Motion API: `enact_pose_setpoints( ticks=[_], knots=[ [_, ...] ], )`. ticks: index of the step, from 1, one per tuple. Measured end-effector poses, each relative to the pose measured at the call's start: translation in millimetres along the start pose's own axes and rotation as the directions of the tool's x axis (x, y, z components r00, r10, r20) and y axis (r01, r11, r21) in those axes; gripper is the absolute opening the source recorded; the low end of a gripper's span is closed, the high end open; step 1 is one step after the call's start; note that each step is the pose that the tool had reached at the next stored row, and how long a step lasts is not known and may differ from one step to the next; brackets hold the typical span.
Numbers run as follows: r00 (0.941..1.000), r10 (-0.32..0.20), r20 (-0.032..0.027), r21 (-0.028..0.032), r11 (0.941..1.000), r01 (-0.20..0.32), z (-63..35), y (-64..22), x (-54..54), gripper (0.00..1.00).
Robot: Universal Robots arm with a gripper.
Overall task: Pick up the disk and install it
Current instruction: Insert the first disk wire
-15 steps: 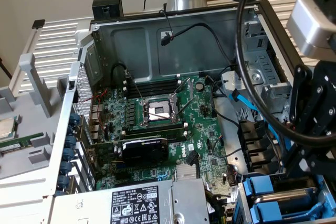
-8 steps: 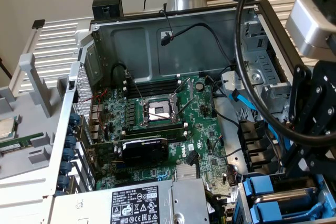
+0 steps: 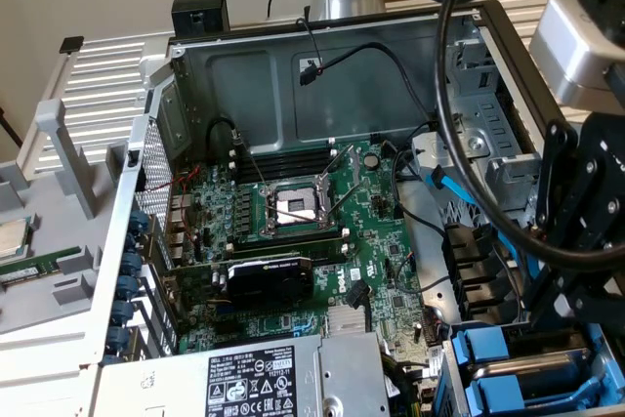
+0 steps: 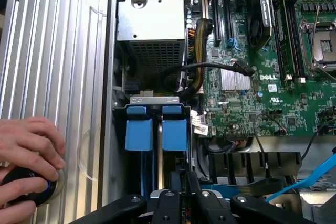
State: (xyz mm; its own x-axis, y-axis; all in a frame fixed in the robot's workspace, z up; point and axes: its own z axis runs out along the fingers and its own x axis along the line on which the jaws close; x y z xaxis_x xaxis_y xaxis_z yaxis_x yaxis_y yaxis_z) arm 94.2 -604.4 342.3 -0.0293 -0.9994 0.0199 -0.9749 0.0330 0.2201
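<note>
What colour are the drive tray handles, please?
The drive tray handles are blue, clearest in the wrist view.

The ribbed metal bench [image 3: 103,75] carries the open computer case [image 3: 254,75] (a hand [image 4: 29,145] covers a black knob [image 4: 25,195] on it).

PC case [image 3: 244,75]: bare matt grey sheet metal. Mobo [image 4: 252,103]: glossy green PCB. Drive tabs [image 4: 176,129]: smooth blue plastic. Ribbed panel [image 4: 58,51]: silver metal. Tool [image 4: 184,184]: matt black.
</note>
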Motion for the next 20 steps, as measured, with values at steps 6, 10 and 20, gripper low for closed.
enact_pose_setpoints(
  ticks=[6, 10, 20],
  knots=[
    [1.0000, 0.000, 0.0001, 0.0002, 1.0000, 0.000, 1.0, -0.2, 0.0, 0.16],
    [1.0000, 0.000, 0.0001, 0.0002, 1.0000, 0.000, 1.6, -0.3, 0.0, 0.16],
    [1.0000, 0.000, -0.0002, 0.0002, 1.0000, 0.000, 2.0, -0.4, -0.8, 0.16]
  ],
)
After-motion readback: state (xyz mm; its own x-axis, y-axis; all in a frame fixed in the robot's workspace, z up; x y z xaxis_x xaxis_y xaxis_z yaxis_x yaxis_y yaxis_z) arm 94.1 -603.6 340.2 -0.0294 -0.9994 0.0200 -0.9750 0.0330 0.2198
